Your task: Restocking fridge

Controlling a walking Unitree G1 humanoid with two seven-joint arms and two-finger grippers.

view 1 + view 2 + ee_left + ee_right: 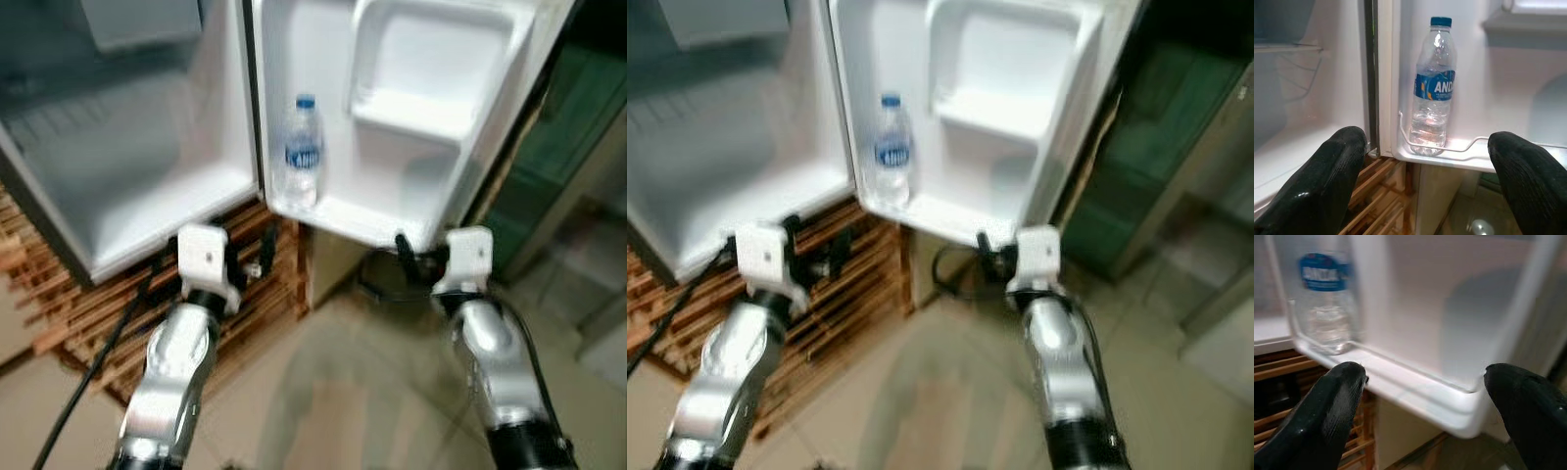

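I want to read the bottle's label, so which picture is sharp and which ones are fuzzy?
Left wrist view: sharp, the water bottle and its blue label read clearly between the left end effector fingers. Right wrist view: the bottle is blurred. Both eye views: soft all over, with bright glare on the white fridge door.

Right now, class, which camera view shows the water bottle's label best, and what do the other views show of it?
The left wrist view: the water bottle stands close and sharp on the door shelf, its label lettering partly readable. The right wrist view shows it blurred at the edge; both eye views show it small and upright.
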